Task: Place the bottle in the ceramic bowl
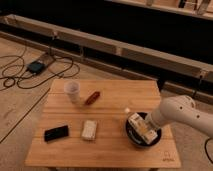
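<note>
The dark ceramic bowl (144, 136) stands on the right part of the wooden table (107, 150). The cream bottle (138, 124) lies tilted over the bowl, its lower end down inside it. My gripper (145, 128) reaches in from the right on a white arm (182, 115) and is opening at the bottle, right above the bowl's middle. The bottle and gripper hide much of the bowl's inside.
A white cup (72, 91) and a small reddish object (92, 97) stand at the table's back left. A pale flat block (89, 129) and a black flat object (56, 133) lie at the front left. Cables and a small box (36, 66) lie on the floor to the left.
</note>
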Motion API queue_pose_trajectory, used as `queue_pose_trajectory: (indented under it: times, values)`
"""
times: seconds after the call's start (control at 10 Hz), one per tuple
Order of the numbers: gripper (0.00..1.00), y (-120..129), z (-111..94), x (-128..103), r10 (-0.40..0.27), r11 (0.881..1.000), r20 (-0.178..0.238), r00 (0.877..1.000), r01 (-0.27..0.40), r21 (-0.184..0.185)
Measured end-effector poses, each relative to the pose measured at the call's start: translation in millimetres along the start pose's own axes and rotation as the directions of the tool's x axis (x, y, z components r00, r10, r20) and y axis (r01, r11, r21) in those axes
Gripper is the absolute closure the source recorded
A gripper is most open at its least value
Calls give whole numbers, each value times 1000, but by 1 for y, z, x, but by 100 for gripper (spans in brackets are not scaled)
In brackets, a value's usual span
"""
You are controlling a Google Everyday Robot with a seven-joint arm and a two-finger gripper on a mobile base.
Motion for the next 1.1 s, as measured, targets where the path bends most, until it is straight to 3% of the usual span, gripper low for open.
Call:
queue_pose_trajectory:
  times: [0.2, 0.3, 1.1]
  values:
    - [28, 0, 3, 4, 4, 1000, 4, 1000, -4, 2]
    - [24, -1, 5, 6, 5, 1000, 5, 1000, -5, 2]
    - [23, -3, 6, 11, 2, 1000, -12, 1000, -2, 8]
